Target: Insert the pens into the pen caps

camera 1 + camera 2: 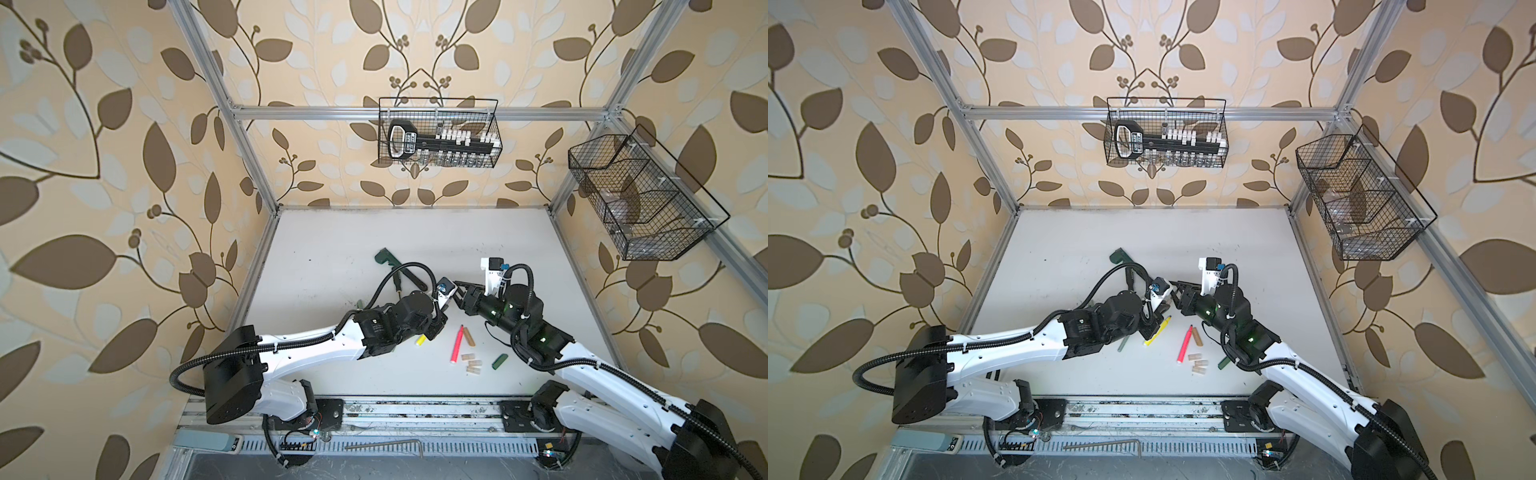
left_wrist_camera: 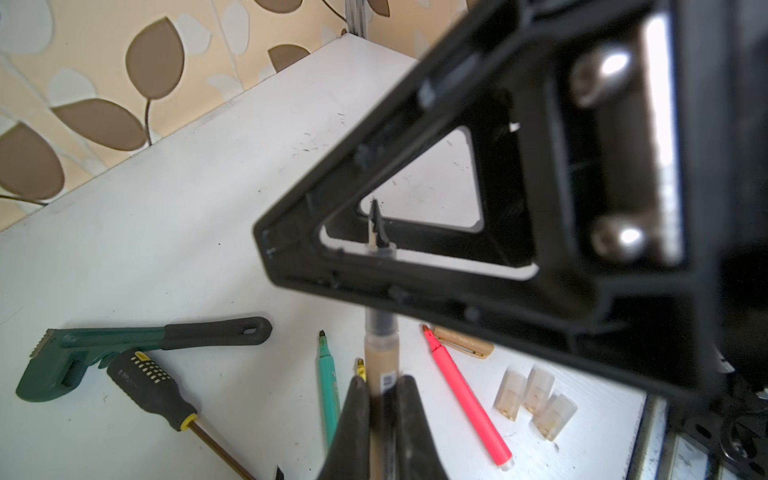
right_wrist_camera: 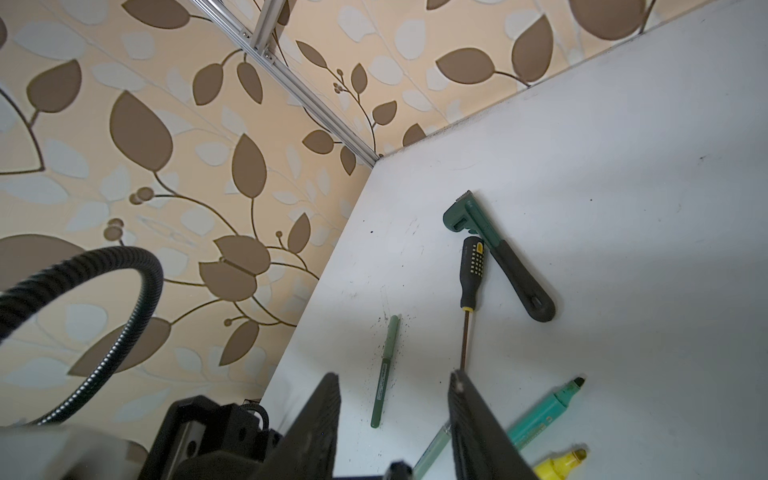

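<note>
White table [image 1: 332, 257], scuffed and black-specked, boxed in by an aluminium frame [image 1: 332, 111]; walls are beige wallpaper [image 1: 104, 166] with brown leaves. Back basket [image 1: 384, 124] of wire hangs on the rail upper centre, side basket [image 1: 665, 241] on the rail at right. Left hand [image 2: 382, 382] pinches the gold-brown pen [image 2: 380, 353], held above the table at mid-frame, tip showing through the right hand's finger frame. Right hand [image 3: 395, 376]: fingers apart, the held pen's tip seen between them. Lower centre on the table: neon pink pen [image 1: 457, 345], gold-brown cap [image 1: 468, 336] just beside it, beige caps [image 1: 474, 363] clustered, yellow pen [image 1: 1158, 331], teal pen [image 2: 328, 386], grey-green pen [image 3: 380, 399]. Wrench [image 1: 384, 259] and screwdriver [image 2: 153, 386] touch, further back
</note>
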Tool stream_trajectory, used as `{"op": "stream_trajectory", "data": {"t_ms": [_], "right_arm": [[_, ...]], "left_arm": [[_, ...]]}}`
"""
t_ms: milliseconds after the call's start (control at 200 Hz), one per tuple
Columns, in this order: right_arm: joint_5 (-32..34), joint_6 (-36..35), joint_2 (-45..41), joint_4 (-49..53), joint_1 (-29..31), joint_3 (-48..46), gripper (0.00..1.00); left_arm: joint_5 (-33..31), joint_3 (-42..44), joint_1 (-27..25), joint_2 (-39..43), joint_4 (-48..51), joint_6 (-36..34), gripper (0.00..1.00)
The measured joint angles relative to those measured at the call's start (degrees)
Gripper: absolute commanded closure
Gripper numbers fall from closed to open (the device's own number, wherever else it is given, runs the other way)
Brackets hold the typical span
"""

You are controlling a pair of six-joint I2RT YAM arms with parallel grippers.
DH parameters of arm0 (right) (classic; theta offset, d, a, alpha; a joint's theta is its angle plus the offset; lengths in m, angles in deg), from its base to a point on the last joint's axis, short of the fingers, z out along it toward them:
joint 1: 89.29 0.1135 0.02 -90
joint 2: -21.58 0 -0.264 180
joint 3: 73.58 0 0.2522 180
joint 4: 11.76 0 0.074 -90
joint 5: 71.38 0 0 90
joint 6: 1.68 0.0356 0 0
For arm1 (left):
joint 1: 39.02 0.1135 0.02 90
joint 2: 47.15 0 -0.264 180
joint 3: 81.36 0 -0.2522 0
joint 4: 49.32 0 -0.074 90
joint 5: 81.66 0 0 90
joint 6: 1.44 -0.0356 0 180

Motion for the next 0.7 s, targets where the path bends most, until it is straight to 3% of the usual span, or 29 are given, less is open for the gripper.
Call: {"op": "stream_trajectory", "data": {"t_ms": [155, 365, 410, 705], "right_arm": [[-0.6, 0.8, 1.2, -0.5, 1.1, 0.0, 0.70], [-0.2, 1.1, 2.7, -1.3, 1.9, 0.0, 0.95], [-0.2, 1.2, 3.0, -1.8, 1.9, 0.0, 1.00], [-1.2, 2.3, 3.2, -3.7, 2.5, -0.1, 1.00]], "left_arm": [[-0.3, 0.0, 0.0, 0.0, 0.0, 0.0, 1.00], [-1.1, 0.0, 0.0, 0.3, 0.1, 0.0, 1.00], [-1.2, 0.0, 0.0, 0.3, 0.2, 0.0, 0.96], [-1.1, 0.0, 0.0, 0.3, -0.4, 0.0, 0.63]]}}
